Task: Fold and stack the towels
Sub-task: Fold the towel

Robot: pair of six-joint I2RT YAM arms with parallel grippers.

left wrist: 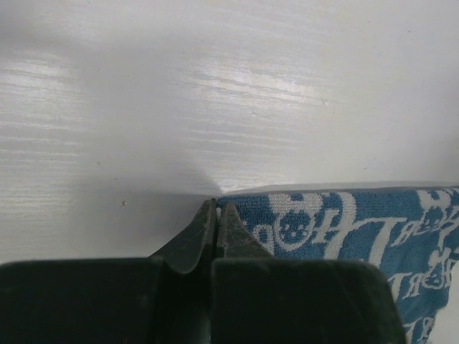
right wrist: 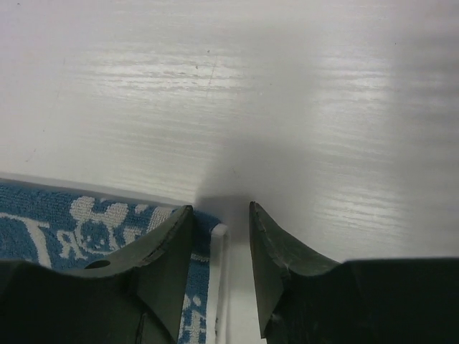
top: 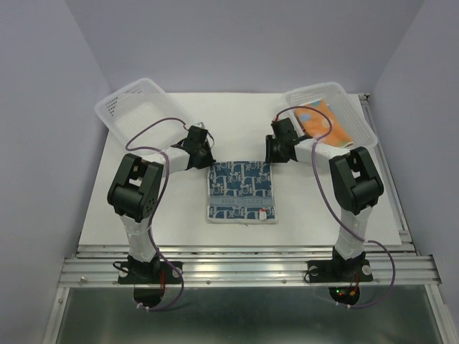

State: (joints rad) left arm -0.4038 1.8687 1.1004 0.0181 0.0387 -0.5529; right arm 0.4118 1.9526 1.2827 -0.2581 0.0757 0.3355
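Over the top camera I get bright, even, soft light from above. The white tabletop (top: 237, 107) sits near washed out and the walls take a cool lilac cast. Shadows are faint, just thin soft edges beside the arms, and the view is sharp throughout.

On the left wrist camera, streaky glare crosses the upper middle of the tabletop and a grey shadow fans out leftward from the left fingers (left wrist: 190, 244). These are dark, underexposed and out of focus. The dark blue towel (left wrist: 344, 215) looks slightly soft.

On the right wrist camera I see similar glare streaks. A shadow wedge sits above the right fingers (right wrist: 165, 251), which are murky and blurred.
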